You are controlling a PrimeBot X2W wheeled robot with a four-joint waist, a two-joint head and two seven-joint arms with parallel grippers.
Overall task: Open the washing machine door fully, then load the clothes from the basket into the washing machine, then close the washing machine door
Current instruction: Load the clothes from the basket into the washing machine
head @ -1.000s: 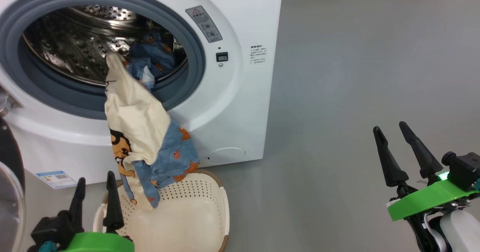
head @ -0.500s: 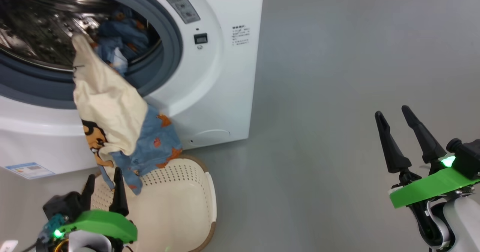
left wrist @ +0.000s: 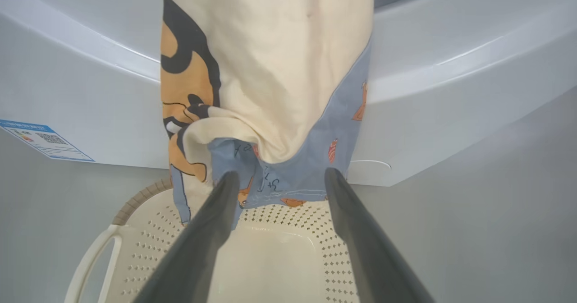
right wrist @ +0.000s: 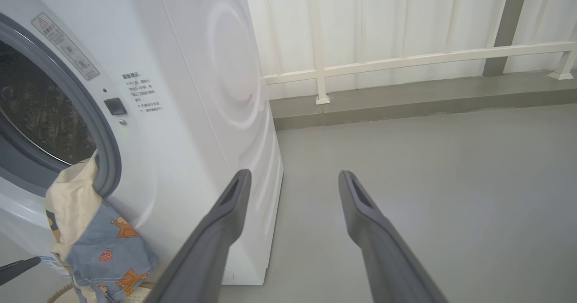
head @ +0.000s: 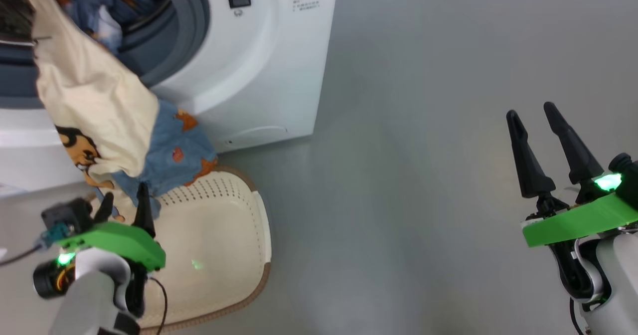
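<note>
We see the clothes [head: 94, 100] spilling out of the washing machine [head: 269, 76]: a cream panel with a cartoon bear and a blue hem hang from the drum [right wrist: 40, 113], over the grey ring [head: 192, 26] and down the white front, with more blue cloth inside. The hem ends above the far rim of the basket [head: 214, 191], which stands on the floor [head: 423, 175] against the machine's front. Our left gripper [left wrist: 280, 174] hovers, fingers spread, tips just at that hem. Our right gripper [head: 532, 111] is spread too, over the floor well to the right.
</note>
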